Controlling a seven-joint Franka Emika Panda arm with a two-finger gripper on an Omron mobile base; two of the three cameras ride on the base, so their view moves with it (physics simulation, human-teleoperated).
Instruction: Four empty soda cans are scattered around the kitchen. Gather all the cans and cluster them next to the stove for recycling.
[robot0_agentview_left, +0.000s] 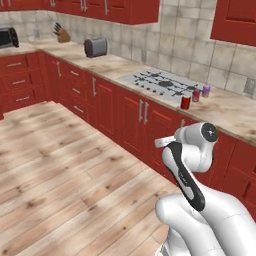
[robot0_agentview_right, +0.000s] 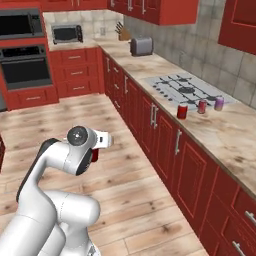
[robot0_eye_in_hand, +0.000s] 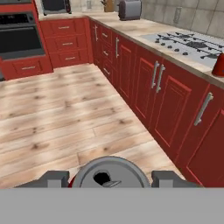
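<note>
In the hand view my gripper (robot0_eye_in_hand: 111, 178) is shut on a red soda can (robot0_eye_in_hand: 109, 173); its silvery top sits between the two dark fingers (robot0_eye_in_hand: 54, 178). A sliver of that can (robot0_agentview_right: 94, 156) shows under the hand, over the wood floor and well short of the counter. Beside the near end of the stove (robot0_agentview_left: 165, 82) (robot0_agentview_right: 187, 89) stand three more cans: red (robot0_agentview_left: 185, 102) (robot0_agentview_right: 182, 111), red (robot0_agentview_left: 196, 95) (robot0_agentview_right: 202, 106) and purple (robot0_agentview_left: 206, 90) (robot0_agentview_right: 219, 103). One red can (robot0_eye_in_hand: 218, 65) peeks in at the hand view's right edge.
Red base cabinets (robot0_agentview_right: 165, 145) run under the beige counter (robot0_agentview_right: 225, 135). A toaster (robot0_agentview_right: 141, 46) and knife block (robot0_agentview_right: 121, 33) stand farther along it. A wall oven (robot0_agentview_right: 25, 65) and microwave (robot0_agentview_right: 67, 33) fill the far corner. Wood floor (robot0_agentview_left: 60, 165) lies open to my left.
</note>
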